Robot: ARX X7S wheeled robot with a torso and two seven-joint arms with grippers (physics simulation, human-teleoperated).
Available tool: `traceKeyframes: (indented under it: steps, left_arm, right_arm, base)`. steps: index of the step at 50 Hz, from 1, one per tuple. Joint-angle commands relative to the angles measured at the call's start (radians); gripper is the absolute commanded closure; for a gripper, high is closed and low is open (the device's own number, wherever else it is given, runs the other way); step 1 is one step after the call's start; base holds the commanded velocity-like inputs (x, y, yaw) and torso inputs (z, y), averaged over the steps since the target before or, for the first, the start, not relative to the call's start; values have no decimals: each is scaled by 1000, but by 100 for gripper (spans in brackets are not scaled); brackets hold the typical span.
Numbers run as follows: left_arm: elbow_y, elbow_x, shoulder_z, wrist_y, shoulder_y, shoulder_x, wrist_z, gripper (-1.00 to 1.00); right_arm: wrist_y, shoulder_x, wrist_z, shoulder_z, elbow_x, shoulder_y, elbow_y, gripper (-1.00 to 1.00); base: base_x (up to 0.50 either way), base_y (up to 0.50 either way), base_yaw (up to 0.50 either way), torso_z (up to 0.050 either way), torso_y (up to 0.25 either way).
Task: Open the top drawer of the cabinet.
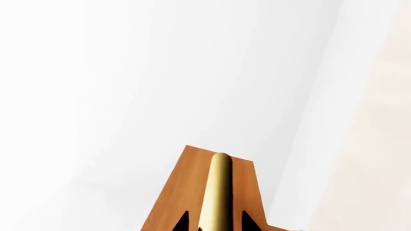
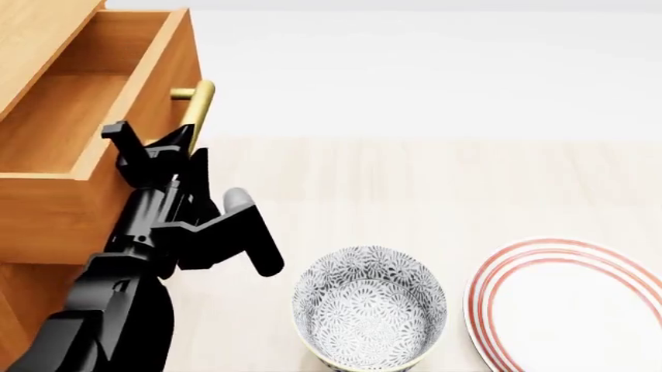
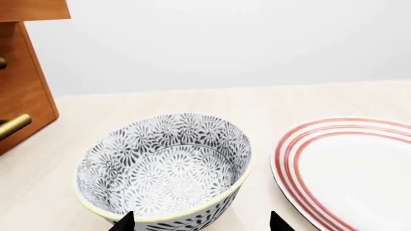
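The top drawer (image 2: 62, 132) of the orange-brown cabinet (image 2: 31, 31) stands pulled out, its wooden box open to view. Its brass bar handle (image 2: 200, 105) sticks out from the front panel. My left gripper (image 2: 170, 143) is on that handle. In the left wrist view the handle (image 1: 220, 187) runs between the two dark fingertips of the left gripper (image 1: 215, 224), which sit close on either side of it. My right gripper (image 3: 200, 224) is open, low over the table just before the patterned bowl (image 3: 163, 168). The right gripper is out of the head view.
The patterned bowl (image 2: 370, 310) stands on the pale table right of my left arm. A white plate with red rings (image 2: 569, 310) lies to its right, also in the right wrist view (image 3: 353, 168). A lower drawer's brass handle (image 3: 13, 126) shows on the cabinet front (image 3: 26, 86).
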Motion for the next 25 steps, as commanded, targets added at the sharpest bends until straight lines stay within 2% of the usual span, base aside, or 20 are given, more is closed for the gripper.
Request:
traceKeyframes:
  steps: [1,15,25]
  left_arm:
    - [79,-2,32,4,12,67,-21,-100]
    - [81,-12,19,-14,12,70,-45,-100]
    - [265,4,59,-43,72,75,9,-100]
  right_arm:
    - [-6,-15,-19,20,-10,3,7,-100]
    - [-1,-13,-16,15,-4,4,8,-100]
    - [-3,-12,-16,9,-4,4,10,-100]
  base:
    - [-16,0,0,0,11]
    - [0,0,0,0,0]
    - [0,0,0,0,0]
